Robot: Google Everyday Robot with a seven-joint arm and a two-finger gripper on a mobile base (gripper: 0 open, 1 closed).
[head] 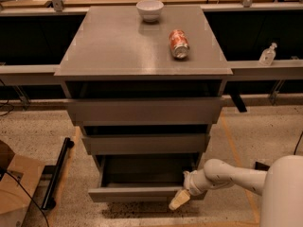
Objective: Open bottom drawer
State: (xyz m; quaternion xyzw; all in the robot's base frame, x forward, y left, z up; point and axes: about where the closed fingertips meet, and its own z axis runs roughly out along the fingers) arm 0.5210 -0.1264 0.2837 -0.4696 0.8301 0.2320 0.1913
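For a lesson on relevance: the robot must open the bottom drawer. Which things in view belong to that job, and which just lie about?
Job: matte grey bottom drawer, pulled out; beige two-finger gripper at its front right corner.
Lying about: white round bowl and orange metal can on its side, on the grey cabinet top; clear plastic bottle on the right ledge.
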